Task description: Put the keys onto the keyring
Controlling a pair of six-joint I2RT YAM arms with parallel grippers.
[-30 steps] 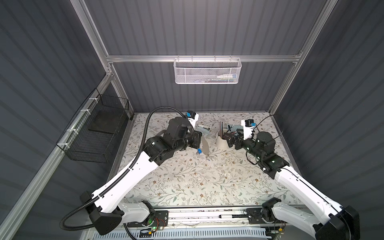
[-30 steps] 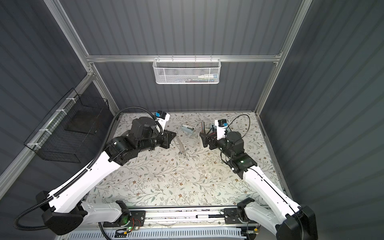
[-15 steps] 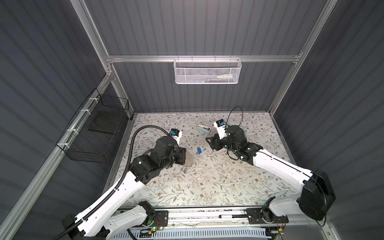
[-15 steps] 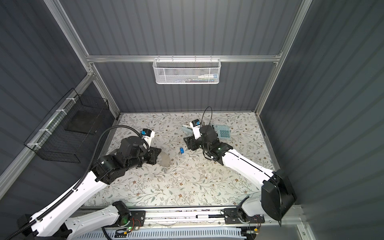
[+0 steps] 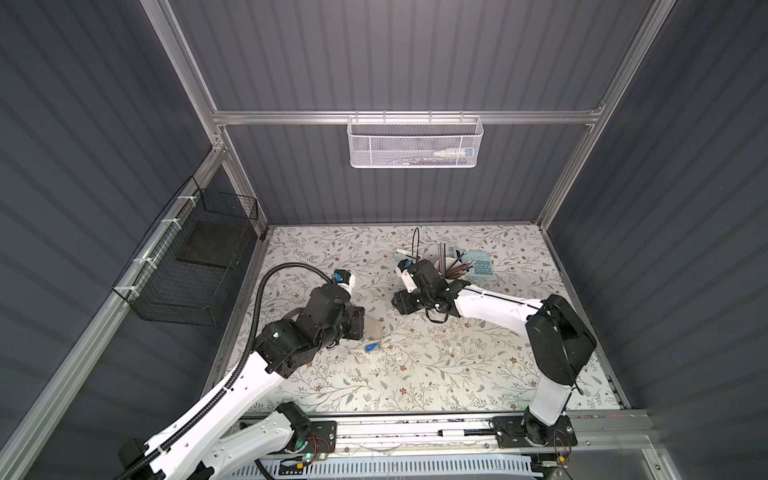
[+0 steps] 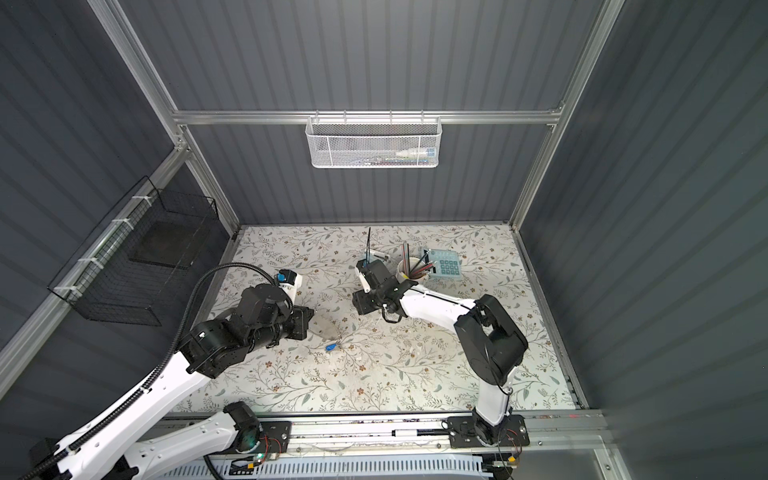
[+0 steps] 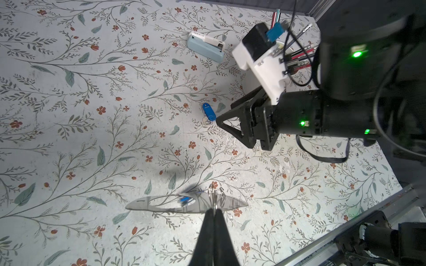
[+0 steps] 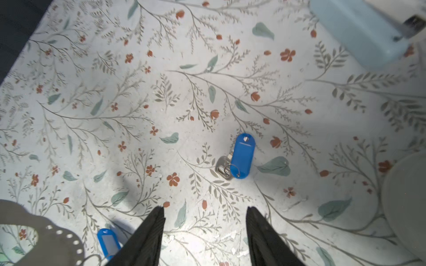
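Note:
My left gripper (image 7: 214, 210) is shut on the rim of the keyring (image 7: 184, 205), a flat grey oval loop held well above the table, left of centre in both top views (image 5: 374, 328). One of the keys, with a blue tag (image 5: 371, 345), lies just by the keyring's rim; I cannot tell whether it is threaded on. The other key (image 8: 242, 159) lies flat on the table with its blue tag. My right gripper (image 8: 205, 208) stands open just short of it, nothing between its fingers. In both top views this gripper (image 5: 399, 305) hides that key.
A pale blue stapler (image 7: 205, 49) lies toward the back. Behind my right arm stand a white cup of pencils (image 5: 446, 266) and a calculator (image 5: 480, 266). A black wire basket (image 5: 195, 257) hangs on the left wall and a white mesh basket (image 5: 415, 143) on the back rail.
Both arms have come down from the back. My left gripper brought the keyring down toward the front left. My right gripper swung to the middle over the loose key, its jaws narrower.

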